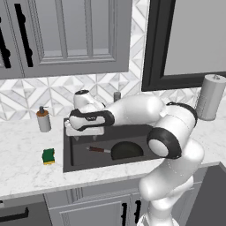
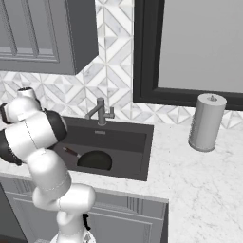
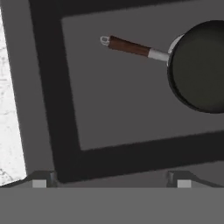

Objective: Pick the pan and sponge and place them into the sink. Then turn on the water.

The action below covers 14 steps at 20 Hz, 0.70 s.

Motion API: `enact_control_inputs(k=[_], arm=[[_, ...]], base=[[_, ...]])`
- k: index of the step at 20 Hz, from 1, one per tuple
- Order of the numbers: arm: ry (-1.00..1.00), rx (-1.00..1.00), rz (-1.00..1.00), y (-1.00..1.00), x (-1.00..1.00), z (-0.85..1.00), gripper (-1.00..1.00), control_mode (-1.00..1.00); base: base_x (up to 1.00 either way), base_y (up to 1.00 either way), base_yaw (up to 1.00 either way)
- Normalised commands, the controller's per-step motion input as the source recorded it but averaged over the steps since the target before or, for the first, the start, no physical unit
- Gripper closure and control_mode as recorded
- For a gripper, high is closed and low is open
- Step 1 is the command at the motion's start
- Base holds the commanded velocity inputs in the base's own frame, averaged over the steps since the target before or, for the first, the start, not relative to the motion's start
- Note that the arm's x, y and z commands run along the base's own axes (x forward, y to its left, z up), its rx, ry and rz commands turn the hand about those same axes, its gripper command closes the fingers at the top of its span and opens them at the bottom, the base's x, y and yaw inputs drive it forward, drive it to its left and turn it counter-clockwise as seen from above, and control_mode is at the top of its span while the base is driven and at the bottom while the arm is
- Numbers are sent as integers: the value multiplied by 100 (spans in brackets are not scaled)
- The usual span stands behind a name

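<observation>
The pan (image 1: 127,150) already lay inside the sink (image 1: 67,152), low in the middle of the left base view, its reddish-brown handle pointing left across the dark basin floor. The sponge (image 1: 48,156) sat on the white marble counter (image 1: 22,163) just left of the basin, toward the lower left of the frame, well apart from the pan. The gripper (image 3: 111,183) hung over the left part of the sink with its jaws spread wide and nothing between them; in the hand view its tips framed the sink's wall and rim, with the pan at the upper right.

I judged the sponge to be the step in hand. To do it well, the arm would need to swing left past the basin rim, line the fingers across the sponge's short sides, and come straight down. The soap dispenser (image 1: 43,119) stood farther back on the counter, at middle left, and the faucet (image 2: 100,112) rose behind the basin, left of centre in the right base view.
</observation>
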Motion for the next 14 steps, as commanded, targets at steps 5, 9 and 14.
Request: enact_control_inputs(k=[5,9,14], arm=[[0,4,17,35,-19,17,-100,-100],[0,0,24,51,-12,12,-100,-100],[0,0,21,69,-14,1,-100,-100]], base=[[0,0,0],[0,0,0],[0,0,0]])
